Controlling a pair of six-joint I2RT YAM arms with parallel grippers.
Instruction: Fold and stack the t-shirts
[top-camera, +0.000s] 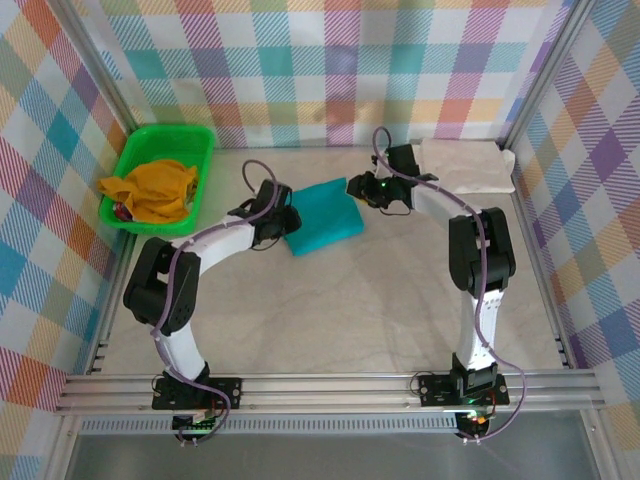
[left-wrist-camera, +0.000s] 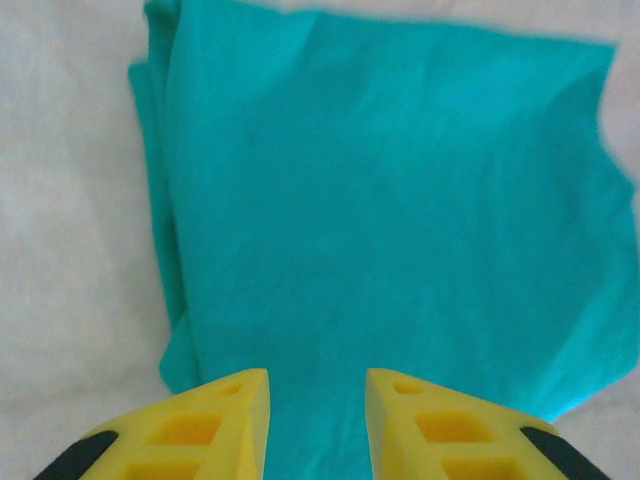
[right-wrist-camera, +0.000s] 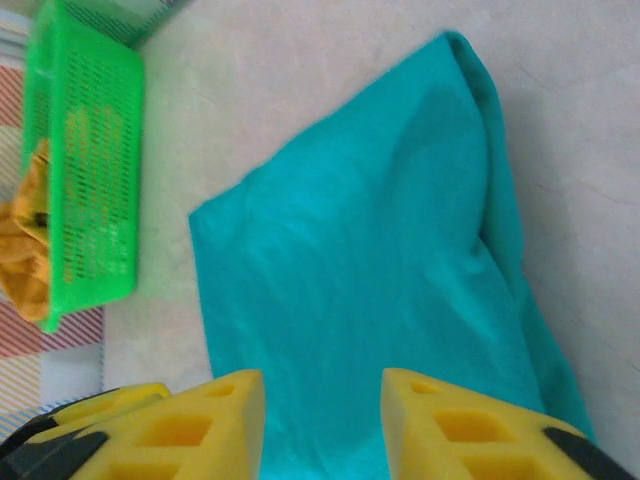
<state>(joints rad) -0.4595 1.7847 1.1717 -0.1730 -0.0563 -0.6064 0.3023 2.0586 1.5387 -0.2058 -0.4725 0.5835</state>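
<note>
Two tees on the table (top-camera: 330, 320): one teal t-shirt (top-camera: 323, 217) folded mid-table (plain side up) and one cream-white t-shirt (top-camera: 466, 166) folded at the far right. Left gripper (left-wrist-camera: 318, 385) and right gripper (right-wrist-camera: 322, 388) hover over the teal one, fingers spread, grasping nothing. One green basket (top-camera: 178, 130) holds one mustard cloth (top-camera: 152, 190).

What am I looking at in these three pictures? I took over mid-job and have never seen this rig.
The machine is a left arm and a right arm bolted at the near edge of the table. The overhead picture looks down from behind them; the other two come from a camera on each wrist, so the yellow prongs at the bottom are that arm's claw. On it lie a folded teal t-shirt in the middle, a cream t-shirt at the far right, and a green basket at the far left holding mustard cloth. The left claw and right claw are open over the teal t-shirt, holding nothing.
</note>
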